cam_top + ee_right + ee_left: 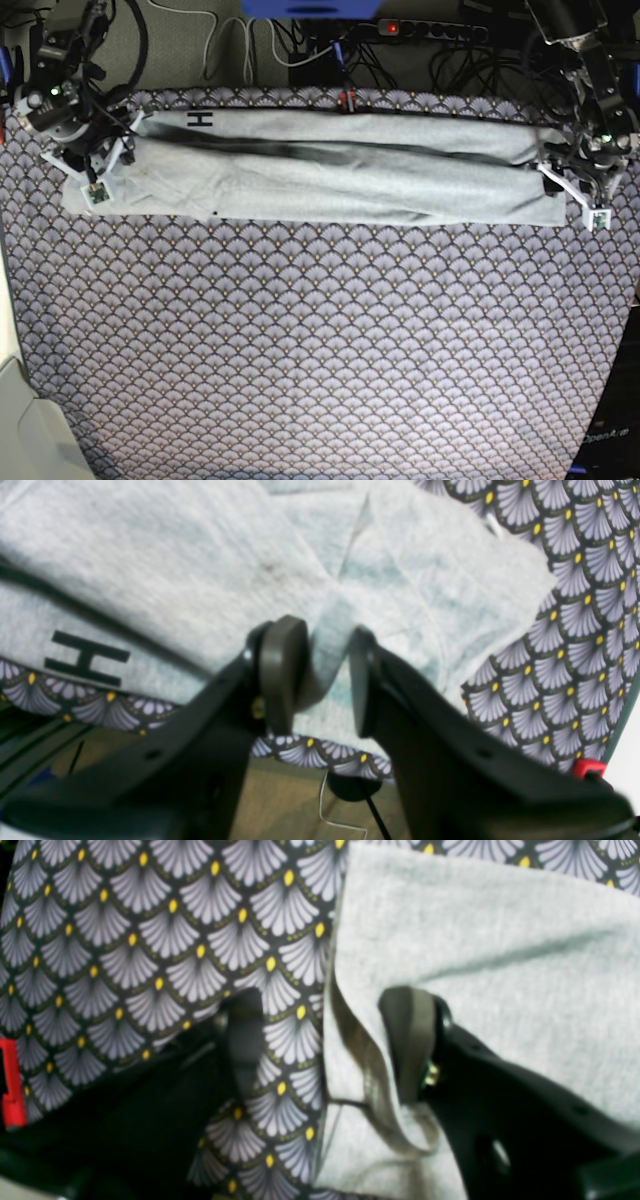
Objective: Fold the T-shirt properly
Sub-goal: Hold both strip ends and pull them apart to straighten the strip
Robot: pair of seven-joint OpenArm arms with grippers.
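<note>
Now, T-shirt (pixel 330 170) seen stretched as a long band across the upper part of the base view on the fan-patterned cloth (pixel 320 350), long axis left to right. Right gripper (pixel 320 680) at the left end, jaws parted, a fabric ridge between them. Left gripper (pixel 330 1040) at the right end, spread, straddling the hem edge.

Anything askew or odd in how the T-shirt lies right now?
Mostly tidy: the T-shirt lies as one long folded band across the far side of the patterned cloth. Its end by the right tool is rumpled and uneven, with a fabric ridge standing between the open jaws, and a letter H peeks out there.
</note>
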